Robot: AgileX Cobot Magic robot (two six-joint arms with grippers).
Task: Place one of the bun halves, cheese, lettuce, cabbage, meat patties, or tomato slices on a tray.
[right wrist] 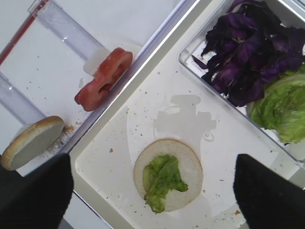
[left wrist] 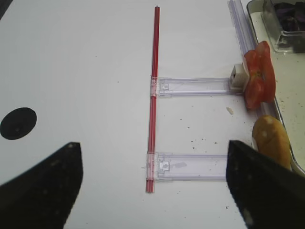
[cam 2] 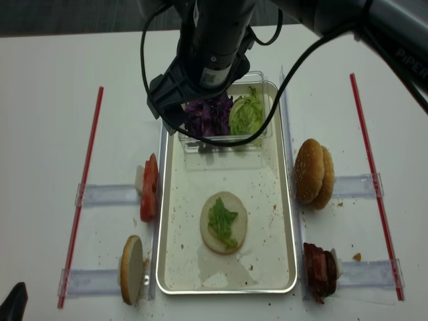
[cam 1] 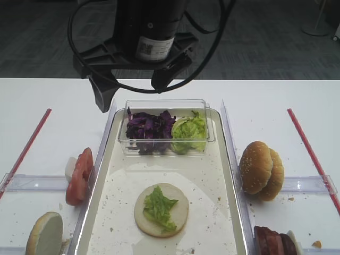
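On the off-white tray [cam 1: 223, 175] lies a bun half [cam 1: 178, 202], cut face up, with a small lettuce leaf [cam 1: 159, 207] on it. My right gripper [right wrist: 151, 193] hangs open high beyond this bun, holding nothing. Tomato slices [cam 1: 79, 175] and another bun half [cam 1: 45, 234] stand left of the tray. Two bun halves [cam 1: 261, 170] and meat patties [cam 1: 273, 241] stand to its right. A clear tub holds cabbage [cam 1: 150, 129] and lettuce [cam 1: 188, 133]. My left gripper [left wrist: 152, 183] is open over bare table, far left. Cheese is out of view.
The clear plastic tub [cam 1: 210, 139] sits at the tray's far end. Red strips [cam 1: 26, 149] [cam 1: 313, 154] and clear plastic holders [cam 1: 37, 182] [cam 1: 308, 184] flank the tray. The right arm's body [cam 1: 149, 32] and cable hang over the tub.
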